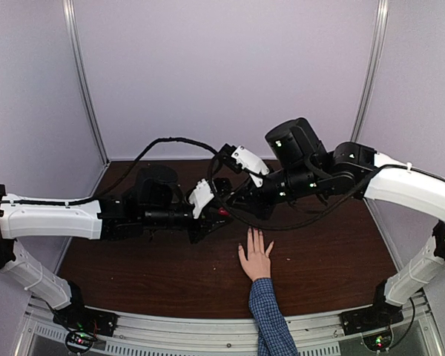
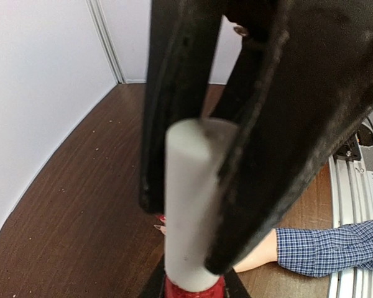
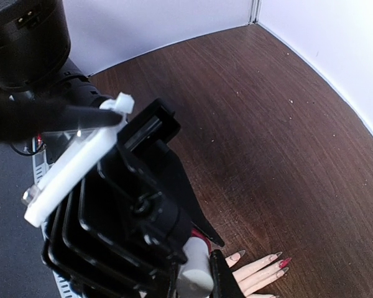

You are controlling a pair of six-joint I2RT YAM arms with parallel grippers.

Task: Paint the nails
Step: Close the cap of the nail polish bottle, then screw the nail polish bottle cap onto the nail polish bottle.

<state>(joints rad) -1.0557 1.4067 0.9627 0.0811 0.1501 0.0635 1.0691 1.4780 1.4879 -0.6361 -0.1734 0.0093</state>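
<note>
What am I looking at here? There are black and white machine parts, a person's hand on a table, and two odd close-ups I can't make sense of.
These are two robot arms bolted at the near edge of a brown table. The wide picture comes from a camera above and behind them. The close-ups come from small cameras on each arm's wrist, so each one shows that arm's own jaws from very near.

A person's hand in a blue checked sleeve lies flat on the table, fingers spread. The nails are long; at least one looks dark red, the others pale.

The left gripper is shut on the body of a small red bottle with a white cap. The right gripper meets it above the hand, and its own view shows that cap too. It is shut on the cap.
</note>
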